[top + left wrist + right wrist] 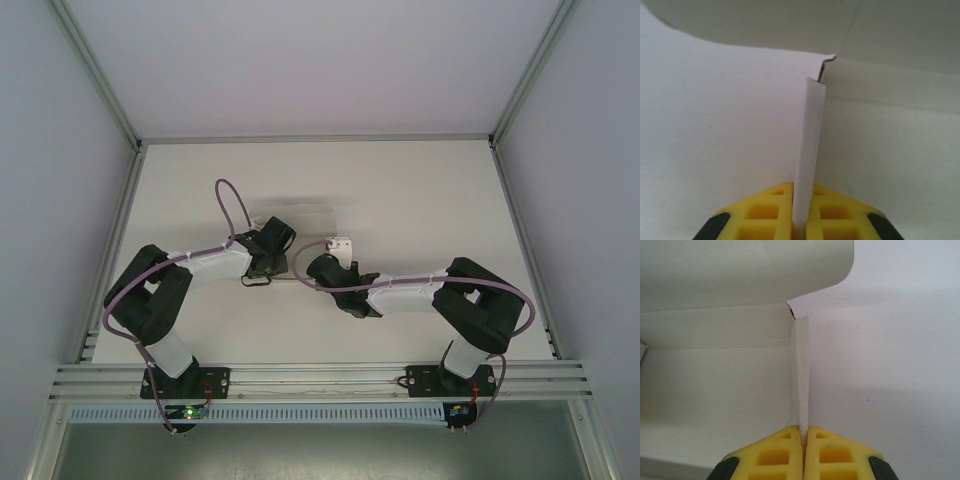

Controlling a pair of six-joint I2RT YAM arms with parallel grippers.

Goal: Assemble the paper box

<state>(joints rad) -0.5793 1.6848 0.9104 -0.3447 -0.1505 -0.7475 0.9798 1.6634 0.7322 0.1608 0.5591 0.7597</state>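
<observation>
Near edge: both arm bases are bolted on the aluminium rail (320, 378). The left arm (160, 300) and right arm (470, 310) are folded inward and their wrists meet mid-counter.

Left jaws: together, clamped on a thin upright flap (810, 140) of the paper box (880, 85). The yellow fingers (765, 205) pinch its lower end, and the flap is seen edge-on, tilted slightly right. The card lies flat on the right side of the flap, and there is a small notch where the flap top meets the crease.

Right jaws: together, clamped on another upright flap (801, 370), also edge-on, with yellow fingers (832, 445) tight on both sides. Left of it is a box panel with crease lines and a rounded flap standing behind it. Right of it is a flat white surface.

From the top camera the box sits mid-counter, between and just beyond the two wrists. It is white on the white counter (420, 190), so I can't tell its outline, only a faint shadow on its far side. A purple cable (225, 195) loops above the left wrist. Beyond that the counter runs to the back frame.
</observation>
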